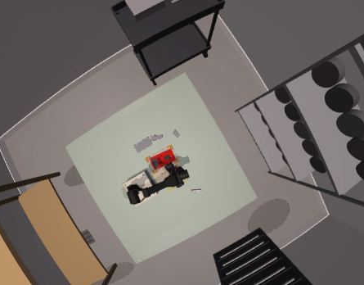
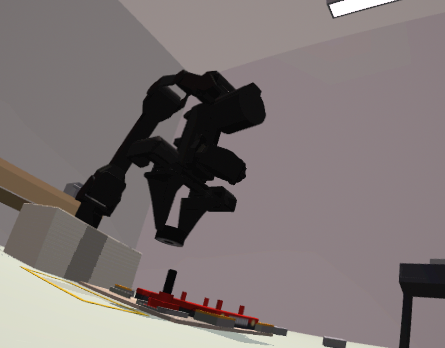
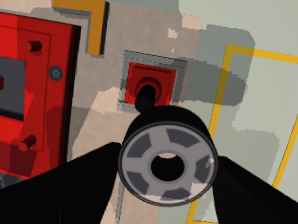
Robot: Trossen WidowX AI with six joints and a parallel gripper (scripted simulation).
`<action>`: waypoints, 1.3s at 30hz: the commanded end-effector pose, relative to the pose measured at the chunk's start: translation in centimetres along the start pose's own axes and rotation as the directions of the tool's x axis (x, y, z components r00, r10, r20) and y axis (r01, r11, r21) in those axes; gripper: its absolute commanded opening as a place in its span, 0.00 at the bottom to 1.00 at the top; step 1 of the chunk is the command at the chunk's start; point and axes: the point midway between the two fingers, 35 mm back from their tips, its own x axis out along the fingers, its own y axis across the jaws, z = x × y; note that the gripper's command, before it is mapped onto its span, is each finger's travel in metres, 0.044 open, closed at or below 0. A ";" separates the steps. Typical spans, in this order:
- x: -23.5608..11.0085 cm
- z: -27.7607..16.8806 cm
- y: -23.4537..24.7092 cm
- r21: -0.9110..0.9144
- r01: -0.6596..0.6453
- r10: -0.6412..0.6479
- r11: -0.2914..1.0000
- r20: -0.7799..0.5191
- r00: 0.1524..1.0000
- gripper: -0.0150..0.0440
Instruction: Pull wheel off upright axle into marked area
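The wheel, black with a grey spoked face, is held between the fingers of my gripper, which is shut on it. It hangs clear above the tip of the black upright axle. The axle stands on a small red block, and nothing is on it. The marked area, a yellow outline, lies on the table to the right of the axle in the wrist view. In the top view the arm hides the wheel and axle.
A red board with short upright pegs lies beside the axle. An orange corner bracket stands between them at the top of the wrist view. The pale base box is under the arm's foot. A small light piece lies on the table.
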 end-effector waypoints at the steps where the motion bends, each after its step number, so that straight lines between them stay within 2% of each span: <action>1: 0.0 -0.8 -1.8 0.004 0.001 -0.001 1.000 -0.002 1.000 0.25; 14: -0.4 -4.1 -8.0 0.001 0.008 -0.008 1.000 -0.003 1.000 0.25; 19: -0.2 -4.5 -8.6 0.001 0.008 -0.008 1.000 -0.003 1.000 0.25; 29: 2.6 -4.4 -8.7 0.001 0.008 -0.008 1.000 -0.003 1.000 0.25; 39: 8.6 -4.4 -8.7 0.001 0.008 -0.008 1.000 -0.003 1.000 0.25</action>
